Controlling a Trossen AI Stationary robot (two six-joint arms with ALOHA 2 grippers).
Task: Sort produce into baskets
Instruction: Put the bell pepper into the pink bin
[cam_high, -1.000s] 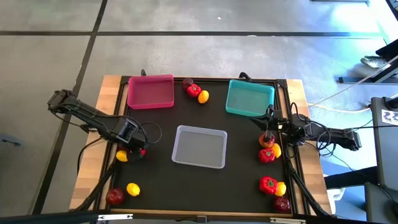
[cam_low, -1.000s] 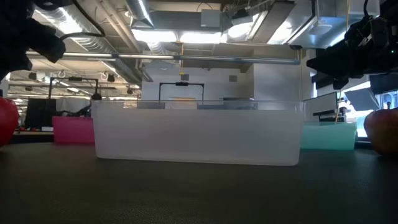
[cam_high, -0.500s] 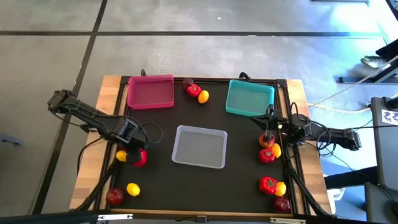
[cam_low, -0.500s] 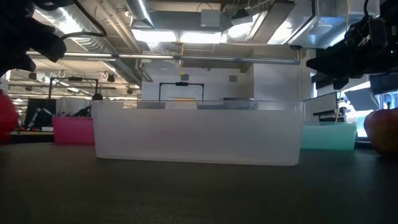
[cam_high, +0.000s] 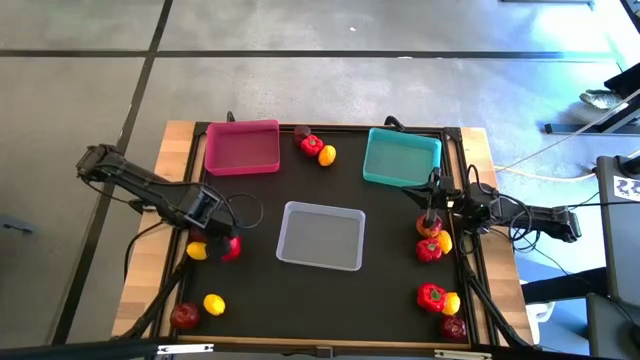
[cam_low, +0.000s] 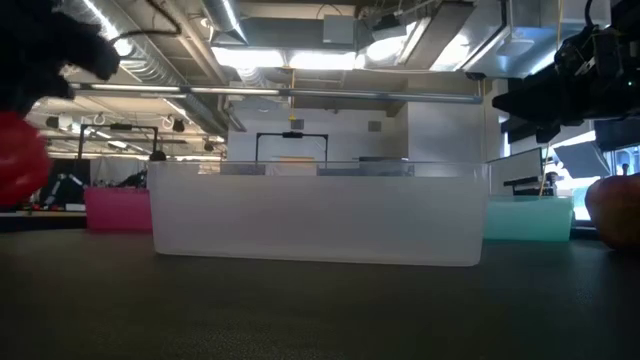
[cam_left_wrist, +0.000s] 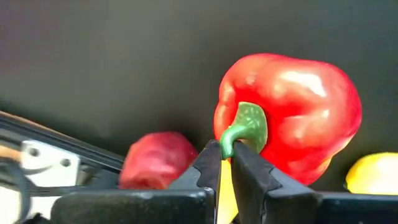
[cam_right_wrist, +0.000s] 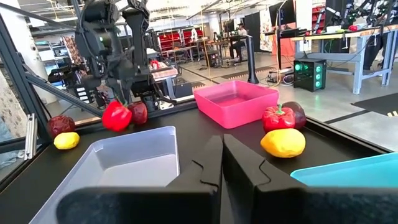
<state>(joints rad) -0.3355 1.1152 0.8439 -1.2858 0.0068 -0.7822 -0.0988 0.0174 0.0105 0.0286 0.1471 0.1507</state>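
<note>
Lifted since a second ago, a red pepper (cam_left_wrist: 287, 115) now hangs from the left tool (cam_left_wrist: 225, 163), whose fingers have shut on its green stem; in the low view it has risen clear of the worktop (cam_high: 390, 290) at the left edge. From above, that pepper (cam_high: 229, 247) sits at the left tool (cam_high: 218, 238), just beside a lemon (cam_high: 196, 251). Nearer the front edge on that side lie another lemon (cam_high: 213, 303) and an apple (cam_high: 184, 316). At the front right corner a pepper (cam_high: 431, 295), a lemon (cam_high: 451, 301) and an apple (cam_high: 453, 326) cluster together.

Mid-worktop stands the clear tray (cam_high: 321, 235). To its right the right tool (cam_high: 431, 214) is closed with nothing visibly in it, hovering just above a small group of a pepper (cam_high: 428, 249), a lemon (cam_high: 444, 241) and one more piece.

Farther back, the pink tray (cam_high: 242, 147) is at the left and the teal tray (cam_high: 401, 157) at the right. Between them rest a pepper (cam_high: 311, 145), a lemon (cam_high: 327, 155) and an apple (cam_high: 301, 131).
</note>
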